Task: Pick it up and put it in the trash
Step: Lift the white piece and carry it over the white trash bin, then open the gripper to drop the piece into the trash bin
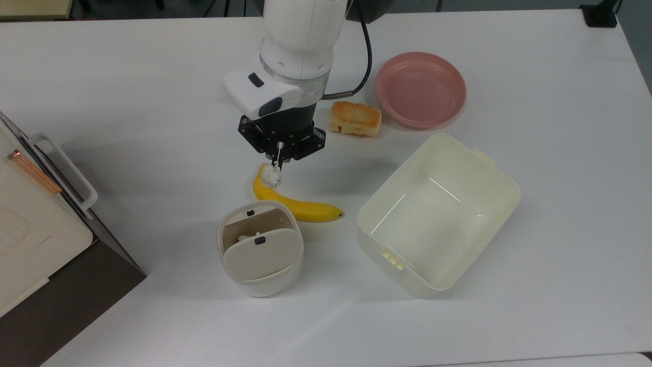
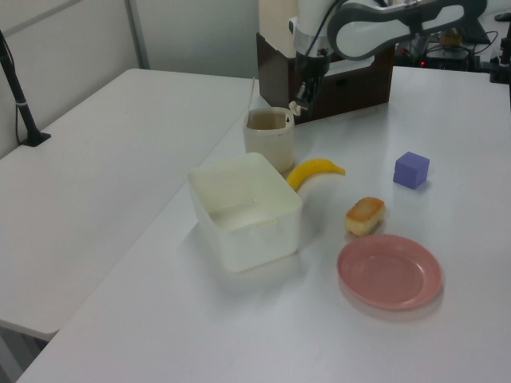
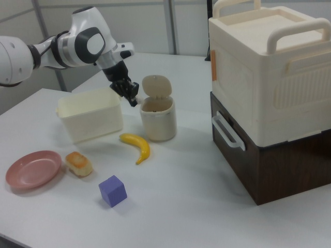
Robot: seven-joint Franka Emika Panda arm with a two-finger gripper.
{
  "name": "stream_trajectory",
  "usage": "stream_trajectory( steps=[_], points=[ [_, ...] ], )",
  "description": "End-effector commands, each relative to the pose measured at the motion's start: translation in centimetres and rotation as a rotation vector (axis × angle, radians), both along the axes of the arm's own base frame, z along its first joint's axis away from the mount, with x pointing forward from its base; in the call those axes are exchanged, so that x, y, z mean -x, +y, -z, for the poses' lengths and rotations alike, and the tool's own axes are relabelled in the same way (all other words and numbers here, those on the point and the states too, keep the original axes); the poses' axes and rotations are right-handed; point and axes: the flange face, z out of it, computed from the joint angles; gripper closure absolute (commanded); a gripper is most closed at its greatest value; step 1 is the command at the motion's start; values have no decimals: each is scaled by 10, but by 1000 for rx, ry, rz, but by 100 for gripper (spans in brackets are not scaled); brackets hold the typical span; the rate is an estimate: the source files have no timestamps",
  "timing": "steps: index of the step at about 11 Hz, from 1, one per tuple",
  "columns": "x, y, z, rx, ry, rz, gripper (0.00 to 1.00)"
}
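In the top view, from its left: the trash point(image 1: 260, 248) with one flap tipped open, then the gripper point(image 1: 279, 162), its fingers pinching the paper wad point(image 1: 271, 177) above the banana point(image 1: 293, 200). The right view shows the purple cube point(image 3: 113, 190), which the arm hides in the top view.

Arm enters from the top edge of the top view, white wrist pointing down toward frame centre. Gripper point(image 1: 279, 162) hangs above the table, fingers pinched on the paper wad point(image 1: 271, 176). In the left view the gripper point(image 2: 302, 97) sits upper centre; in the right view the gripper point(image 3: 132, 99) sits upper left, forearm slanting down.
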Motion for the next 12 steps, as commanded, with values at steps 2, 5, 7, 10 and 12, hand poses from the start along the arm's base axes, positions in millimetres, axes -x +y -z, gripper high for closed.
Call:
stream_trajectory(
  steps=[2,5,7,10,12],
  points=[
    [-30,-9,-10,-88,-197,313,97],
    [-36,-19,-18,-118,-285,409,93],
    [-36,-19,-17,-118,-283,408,1],
    [-35,-13,-13,-107,-272,394,0],
    [-32,-13,-13,-91,-253,344,0]
  ],
)
